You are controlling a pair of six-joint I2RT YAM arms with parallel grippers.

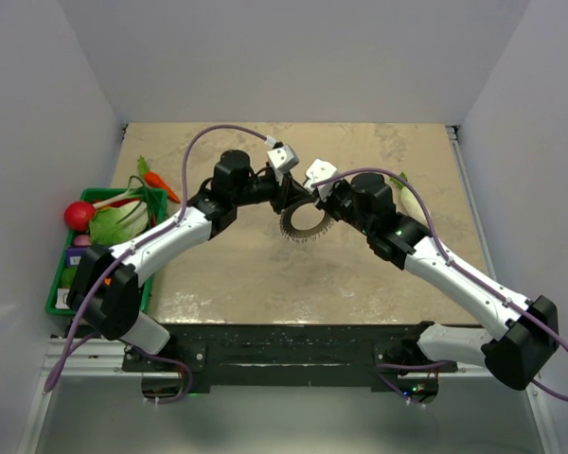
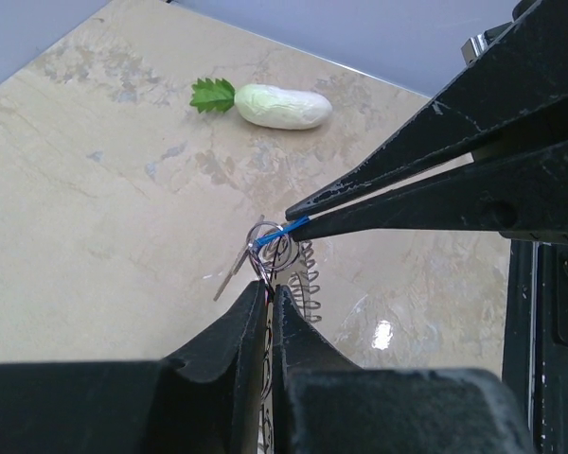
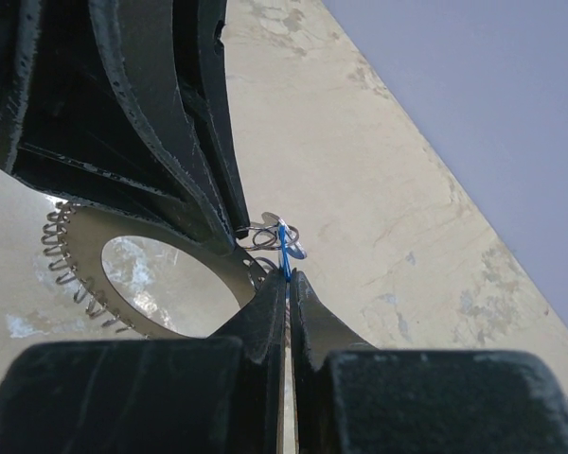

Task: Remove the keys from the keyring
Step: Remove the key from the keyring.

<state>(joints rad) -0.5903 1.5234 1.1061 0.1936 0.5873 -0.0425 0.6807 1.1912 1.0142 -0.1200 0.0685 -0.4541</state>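
Over the middle of a beige marbled worktop [image 2: 95,189], two black pincers meet tip to tip at a grey coiled keyring [image 3: 85,270]. The left pincer [image 2: 268,291] is pressed nearly together on the ring's edge, while the right pincer [image 3: 286,281] is clamped tight on the blue-headed key [image 2: 275,235] – the key is still attached to the keyring by small wire loops. A white radish [image 2: 282,106] with green leaves lies well apart, off to the right on the worktop.

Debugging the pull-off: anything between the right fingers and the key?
Nothing visible: the right fingers pinch the key by its blue head. The left fingers clamp the keyring right beside it.
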